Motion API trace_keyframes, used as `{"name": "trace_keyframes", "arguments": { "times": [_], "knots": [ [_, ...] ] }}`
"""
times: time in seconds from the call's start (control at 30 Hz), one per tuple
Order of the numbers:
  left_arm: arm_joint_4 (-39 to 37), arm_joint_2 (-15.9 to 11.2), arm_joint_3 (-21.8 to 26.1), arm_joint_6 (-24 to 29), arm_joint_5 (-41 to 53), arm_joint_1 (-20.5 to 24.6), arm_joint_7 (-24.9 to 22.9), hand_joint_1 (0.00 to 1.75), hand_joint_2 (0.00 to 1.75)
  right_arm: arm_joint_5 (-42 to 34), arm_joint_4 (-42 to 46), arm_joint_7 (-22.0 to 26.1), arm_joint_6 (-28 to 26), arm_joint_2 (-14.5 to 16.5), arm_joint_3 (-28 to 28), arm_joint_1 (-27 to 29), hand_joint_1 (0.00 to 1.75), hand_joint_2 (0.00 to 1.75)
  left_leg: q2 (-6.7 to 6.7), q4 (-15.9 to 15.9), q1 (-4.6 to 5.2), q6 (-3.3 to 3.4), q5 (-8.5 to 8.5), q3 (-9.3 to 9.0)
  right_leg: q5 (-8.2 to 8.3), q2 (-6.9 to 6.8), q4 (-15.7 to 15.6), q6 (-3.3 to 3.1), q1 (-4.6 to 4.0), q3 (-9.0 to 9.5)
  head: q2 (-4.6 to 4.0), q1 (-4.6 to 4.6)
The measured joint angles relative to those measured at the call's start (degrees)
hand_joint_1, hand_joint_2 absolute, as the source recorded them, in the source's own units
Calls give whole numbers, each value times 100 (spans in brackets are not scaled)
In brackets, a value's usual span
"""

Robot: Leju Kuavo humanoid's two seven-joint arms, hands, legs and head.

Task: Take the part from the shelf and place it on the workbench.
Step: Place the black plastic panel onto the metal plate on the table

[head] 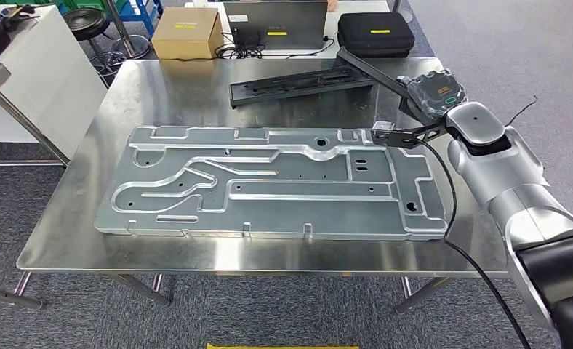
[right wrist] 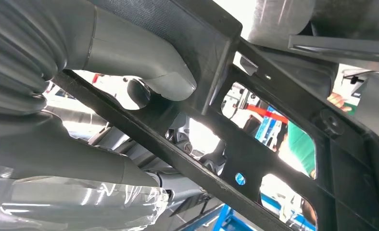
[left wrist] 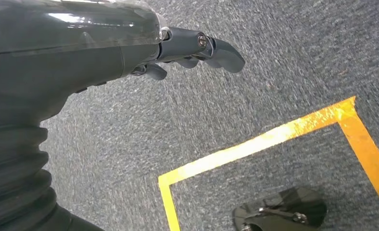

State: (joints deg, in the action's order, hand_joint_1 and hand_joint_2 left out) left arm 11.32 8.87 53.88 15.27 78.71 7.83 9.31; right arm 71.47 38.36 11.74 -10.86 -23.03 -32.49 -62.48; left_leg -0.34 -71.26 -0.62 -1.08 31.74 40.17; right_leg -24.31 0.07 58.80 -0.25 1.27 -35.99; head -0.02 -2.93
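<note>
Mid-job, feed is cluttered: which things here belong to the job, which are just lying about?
Job:
long black plastic frame part
right robot hand gripping it
steel workbench

Lying about:
large grey stamped metal panel
brown cardboard box
black zipped case

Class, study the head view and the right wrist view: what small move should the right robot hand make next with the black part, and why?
Probably lower it. The right robot hand grips the black part with its thumb against the frame. The part looks tilted above the steel table, over the far right corner, beside the large grey panel. It does not seem set down yet.
</note>
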Motion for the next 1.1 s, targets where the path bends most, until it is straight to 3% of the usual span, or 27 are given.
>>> {"name": "trace_keyframes", "arguments": {
  "times": [0.03, 0.07, 0.1, 0.17, 0.23, 0.33, 0.4, 0.47, 0.53, 0.57, 0.6, 0.63, 0.7, 0.77, 0.9, 0.97, 1.03, 1.1],
  "knots": [
    [0, 0, 0, 0, -1, -2, 0, 0, 175, 2, -18, 0, 1, 2, -13, 2, 175, 175, 0, -338, -1, 0, 98, 183, -7, 0, 1, -10, -13, 6, 0, 0],
    [0, 0, 0, 0, -1, -3, -1, 0, 175, 3, -35, 0, 1, 3, -25, 3, 175, 175, 0, -490, 0, 8, 93, 282, -14, 1, 2, -16, -25, 14, 0, 0],
    [0, 0, 0, 0, -1, -3, -1, 0, 175, 4, -49, 0, 1, 5, -34, 4, 175, 175, 0, -414, 0, 24, -21, 271, -22, 3, 3, -20, -37, 28, 0, 0],
    [0, -2, 0, 1, -1, -1, -1, 0, 175, 4, -66, 0, -1, 7, -41, 2, 175, 175, 0, 338, 11, 94, -458, -51, -53, 9, 5, -14, -57, 76, 0, 0],
    [0, -9, 0, 1, -2, 4, 0, 0, 175, 4, -81, 0, 0, 8, -46, -10, 175, 175, 0, 1028, 40, 166, -726, -376, -79, 14, 12, 21, -80, 96, 0, -1],
    [0, -15, -1, 11, 19, 12, -3, 0, 175, 6, -130, 13, 21, 12, -68, -16, 175, 175, -3, 1235, 66, 219, -743, -463, -73, 20, -5, 121, -72, 82, 0, -1],
    [0, -13, -5, 20, 43, 28, -4, 0, 175, 5, -181, 46, 39, 12, -78, -4, 87, 87, -2, 1314, 52, 277, -781, -504, -157, 15, 97, 187, -50, 51, 0, 0],
    [0, -7, -14, 20, 58, 58, -4, 0, 175, -13, -267, 124, 64, 8, -85, 4, 0, 0, 0, 1371, 37, 317, -808, -538, -435, 11, 594, 233, -39, -172, 0, 0],
    [0, 4, -23, 19, 64, 77, -12, 0, 175, -67, -397, 241, 101, 7, -104, 23, 0, 0, -3, 1370, 38, 328, -805, -540, -716, 10, 1293, 271, -34, -540, 0, 0],
    [0, 9, -26, 21, 58, 79, -21, 0, 175, -105, -468, 299, 115, 10, -117, 36, 0, 0, -5, 1365, 39, 327, -799, -541, -737, 9, 1486, 285, -28, -660, 0, 0],
    [0, 11, -28, 29, 37, 79, -29, 0, 131, -139, -525, 345, 120, 16, -128, 43, 0, 0, -7, 1353, 38, 322, -789, -543, -645, 7, 1469, 292, -20, -680, 0, 0],
    [0, 14, -27, 44, -5, 80, -29, 0, 87, -175, -572, 381, 120, 27, -135, 37, 0, 0, -8, 1336, 38, 312, -774, -546, -465, 5, 1244, 294, -10, -593, 0, 0],
    [0, 20, -10, 87, -121, 84, 10, 0, 0, -249, -663, 407, 109, 76, -143, -22, 0, 0, -10, 1286, 43, 274, -729, -542, -90, -1, 488, 277, 1, -248, 0, 0],
    [0, 24, 15, 134, -167, 87, 24, 0, 0, -315, -770, 319, 62, 178, -159, -82, 0, 0, -6, 1249, 54, 221, -697, -529, 36, 7, 51, 216, -29, -46, 0, -1],
    [0, 31, 28, 229, -126, 4, -283, 0, 0, -462, -911, 179, -38, 352, -175, -100, 0, 0, -2, 1188, 59, 107, -619, -523, 25, 9, -12, 77, -30, -3, 0, -1],
    [0, 20, 45, 286, -209, -95, -306, 0, 0, -553, -942, 186, -133, 462, -174, -113, 0, 0, 0, 738, 52, 50, -352, -332, 27, -3, -40, 12, -12, 26, 0, -1],
    [0, 1, 80, 316, -305, -196, -263, 0, 0, -575, -967, 105, -275, 628, -174, -91, 0, 0, 1, -38, 38, 14, -12, 33, 18, 4, -38, -25, -23, 31, 0, -1],
    [0, -18, 133, 334, -374, -259, -246, 0, 0, -518, -984, -20, -357, 813, -175, -39, 0, 0, 1, -416, 33, 1, 44, 241, 11, 22, -26, -34, -31, 33, 0, -1]
  ]
}}
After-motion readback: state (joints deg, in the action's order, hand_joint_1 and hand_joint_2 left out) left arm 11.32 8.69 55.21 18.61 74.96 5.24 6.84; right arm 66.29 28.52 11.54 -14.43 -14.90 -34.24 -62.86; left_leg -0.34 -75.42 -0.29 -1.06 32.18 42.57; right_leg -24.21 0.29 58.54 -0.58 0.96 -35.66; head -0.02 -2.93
